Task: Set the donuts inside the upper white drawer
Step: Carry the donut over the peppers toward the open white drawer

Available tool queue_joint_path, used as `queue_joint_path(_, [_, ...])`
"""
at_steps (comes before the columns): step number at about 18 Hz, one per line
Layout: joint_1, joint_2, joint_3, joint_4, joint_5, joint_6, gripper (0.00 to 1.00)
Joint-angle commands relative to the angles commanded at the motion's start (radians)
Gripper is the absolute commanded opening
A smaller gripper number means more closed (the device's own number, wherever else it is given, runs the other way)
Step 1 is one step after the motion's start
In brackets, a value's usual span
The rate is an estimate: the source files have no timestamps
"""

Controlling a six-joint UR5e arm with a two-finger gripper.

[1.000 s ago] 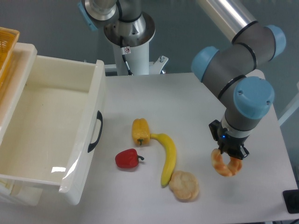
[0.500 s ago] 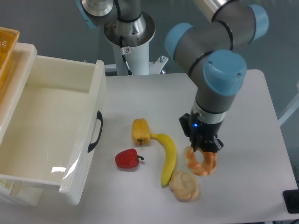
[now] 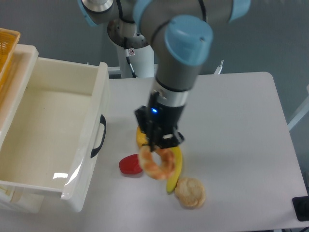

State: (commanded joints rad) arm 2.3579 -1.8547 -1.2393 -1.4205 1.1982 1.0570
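Pincer with donut above banana

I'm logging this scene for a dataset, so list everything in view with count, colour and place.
donut: one, golden-tan, held in the hand above the banana and peppers.
white drawer: one, glossy white with a black handle, pulled open at the left, nothing visible inside.
basket: one, yellow-orange, at the top left edge, partly out of frame.
red pepper: one, red, on the table right of the drawer.
yellow pepper: one, yellow, mostly hidden behind the hand.
banana: one, yellow, partly hidden under the donut.
bun: one, pale tan, by the banana's lower tip.
table: one, white.
dark object: one, bottom right corner, cut off.
hand: one, black, shut on the donut.
arm: grey with blue caps.
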Motion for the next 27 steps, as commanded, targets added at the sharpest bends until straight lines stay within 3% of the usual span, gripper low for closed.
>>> queue_joint_path(10, [-0.104,0.078,-0.092,-0.005,-0.022,0.003,0.0])
queue_joint_path(20, [-0.204,0.103,-0.146,-0.003,-0.022,0.012,0.0])
queue_joint_path(25, [-0.223,0.104,-0.161,-0.003,-0.022,0.012,0.14])
queue_joint_path(27, [-0.224,0.109,-0.164,0.0,-0.022,0.012,0.25])
